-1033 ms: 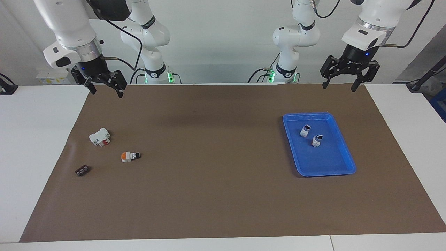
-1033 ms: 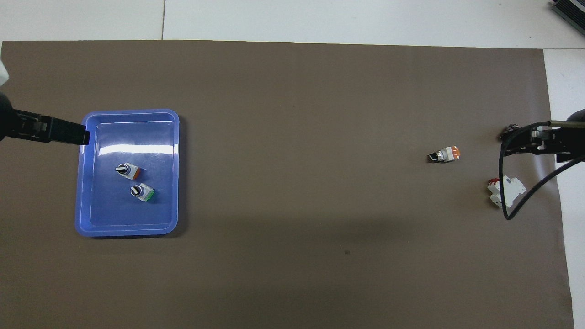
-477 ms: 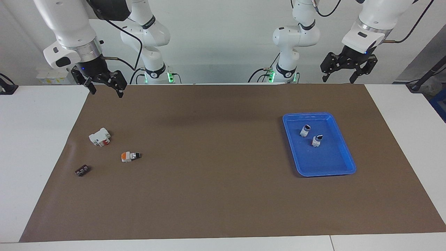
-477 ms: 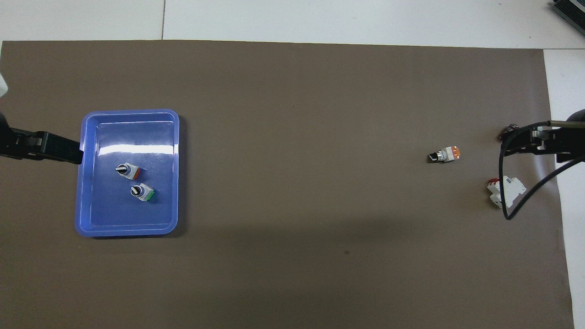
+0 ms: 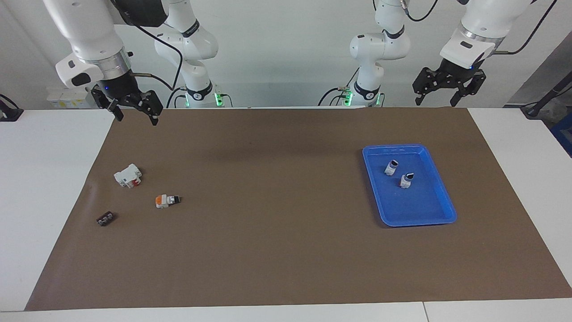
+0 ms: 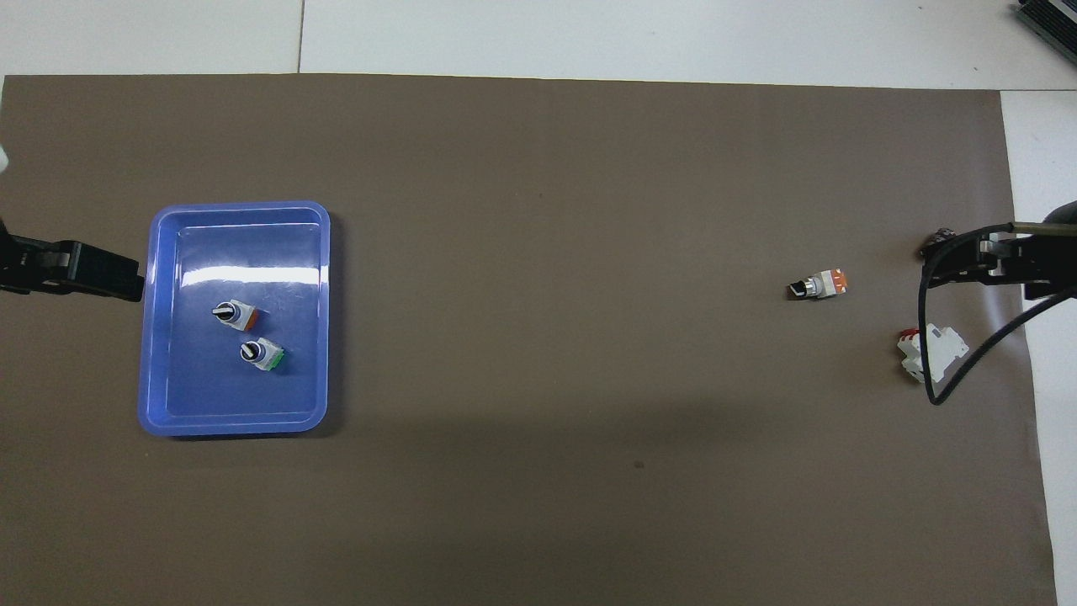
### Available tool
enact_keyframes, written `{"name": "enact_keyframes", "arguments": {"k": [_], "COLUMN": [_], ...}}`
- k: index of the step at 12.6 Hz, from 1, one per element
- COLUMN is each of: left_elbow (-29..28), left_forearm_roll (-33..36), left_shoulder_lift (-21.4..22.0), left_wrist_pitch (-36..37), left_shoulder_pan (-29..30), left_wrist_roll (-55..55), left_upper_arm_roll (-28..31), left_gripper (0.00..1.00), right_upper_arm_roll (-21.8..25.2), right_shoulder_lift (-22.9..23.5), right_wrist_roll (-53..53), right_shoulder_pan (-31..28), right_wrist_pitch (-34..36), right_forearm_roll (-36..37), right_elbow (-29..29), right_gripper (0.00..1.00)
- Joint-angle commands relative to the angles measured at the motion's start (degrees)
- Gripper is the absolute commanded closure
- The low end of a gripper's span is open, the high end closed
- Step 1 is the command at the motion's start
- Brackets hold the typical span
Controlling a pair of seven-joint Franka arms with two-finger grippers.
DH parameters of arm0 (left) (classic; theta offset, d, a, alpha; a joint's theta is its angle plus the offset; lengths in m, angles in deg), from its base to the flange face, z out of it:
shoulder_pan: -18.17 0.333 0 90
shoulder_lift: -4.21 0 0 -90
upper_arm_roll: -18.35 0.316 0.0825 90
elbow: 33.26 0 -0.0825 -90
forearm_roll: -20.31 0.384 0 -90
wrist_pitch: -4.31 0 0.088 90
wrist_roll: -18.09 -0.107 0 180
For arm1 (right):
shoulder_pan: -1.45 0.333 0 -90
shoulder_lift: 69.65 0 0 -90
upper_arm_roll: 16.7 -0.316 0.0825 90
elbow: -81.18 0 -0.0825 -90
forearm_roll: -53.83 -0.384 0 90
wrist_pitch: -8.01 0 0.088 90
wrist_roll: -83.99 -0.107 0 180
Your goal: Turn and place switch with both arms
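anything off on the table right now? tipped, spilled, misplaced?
One switch lies on its side on the brown mat, toward the right arm's end, while two others stand upright in the blue tray. Both grippers, left and right, hang open, holding nothing. No spill or damage visible.

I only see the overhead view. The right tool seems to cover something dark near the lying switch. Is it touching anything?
Observer: No. The right tool hangs high over the edge of the mat, open and empty.
Operator: What is the dark thing?
Observer: A flat black piece lying alone on the mat, farther from the robots than the switch.
Operator: And the left tool?
Observer: The left tool is raised high too, open, clear of the blue tray.
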Motion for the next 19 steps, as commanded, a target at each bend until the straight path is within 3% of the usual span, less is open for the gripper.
{"name": "enact_keyframes", "arguments": {"k": [1, 9, 12, 19], "left_elbow": [0.3, 0.4, 0.4, 1.5], "left_forearm_roll": [0.3, 1.3, 0.9, 0.6], "left_shoulder_lift": [0.5, 0.6, 1.2, 0.0], "left_wrist_pitch": [0.6, -0.7, -0.3, 0.6], "left_shoulder_pan": [0.2, 0.2, -0.2, 1.7], "left_wrist_roll": [0.0, -0.7, -4.0, -6.8], "left_upper_arm_roll": [0.3, 0.6, 3.9, 2.8], "left_gripper": [0.0, 0.0, 0.0, 0.0], "right_upper_arm_roll": [-0.2, -0.2, -0.1, -0.2], "right_shoulder_lift": [-1.3, -1.3, -1.3, -1.3], "right_wrist_roll": [1.0, 1.0, 1.0, 1.0], "right_shoulder_pan": [-0.4, -0.4, -0.4, -0.4], "right_wrist_pitch": [-0.8, -0.8, -0.8, -0.8], "right_forearm_roll": [-1.1, -1.1, -1.1, -1.1], "right_elbow": [1.5, 1.5, 1.5, 1.5], "right_gripper": [0.0, 0.0, 0.0, 0.0]}}
